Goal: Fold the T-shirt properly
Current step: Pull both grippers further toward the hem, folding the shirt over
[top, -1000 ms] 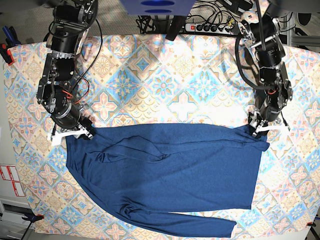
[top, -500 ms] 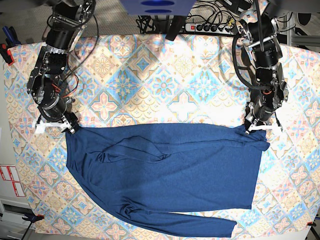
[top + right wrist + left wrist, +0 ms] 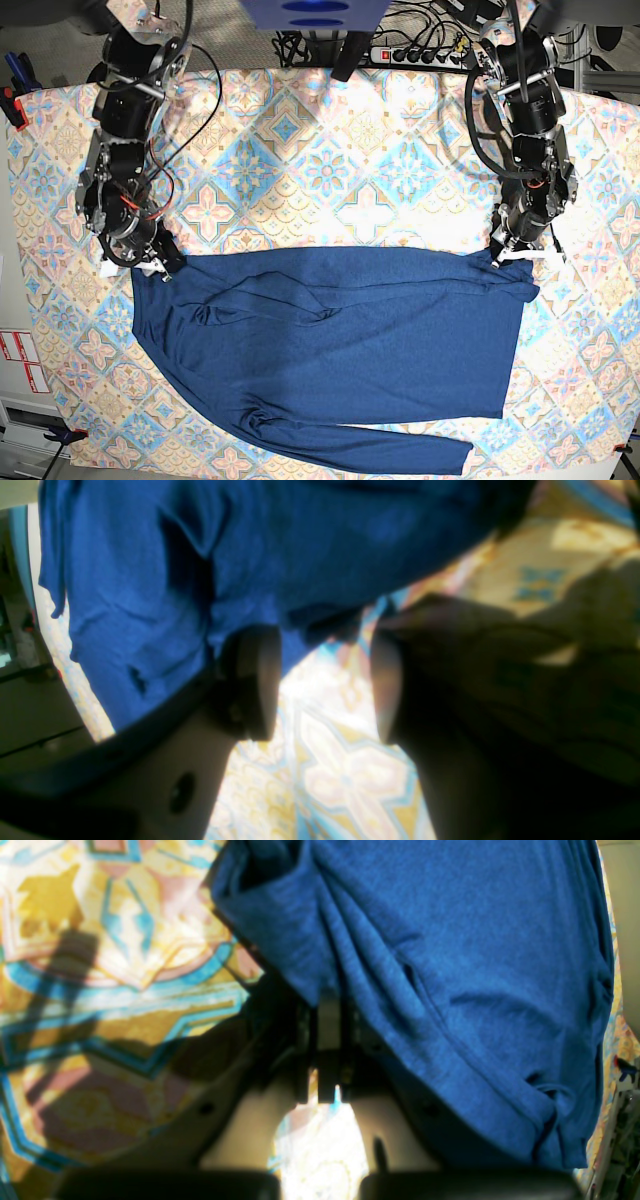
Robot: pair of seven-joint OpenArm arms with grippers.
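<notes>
A: How is the shirt (image 3: 330, 350) laid, taken against the cloth (image 3: 330, 150)?

B: Its long axis is seen running across the cloth from side to side. It is spread flat on the cloth's near half, with one sleeve (image 3: 400, 448) stretched along the shirt's near edge. Which end is the collar cannot be told.

A: What is counted?

B: One shirt, one cloth and two grippers are counted. A power strip (image 3: 425, 55) is seen past the cloth's left edge.

A: How do the grippers stand?

B: The left gripper (image 3: 520, 252) is set at one far corner of the shirt. In the left wrist view its (image 3: 327, 1040) jaws are drawn together with the fabric edge lying over them; whether cloth is pinched between them cannot be told. The right gripper (image 3: 150, 265) is at the other far corner. In the right wrist view its (image 3: 325, 680) jaws are parted, with patterned cloth seen through the gap, and nothing is held.

A: And the room around the shirt?

B: The cloth's far half is left bare. The sleeve lies close to the cloth's near edge. Bare cloth is seen beside both short ends of the shirt.
</notes>
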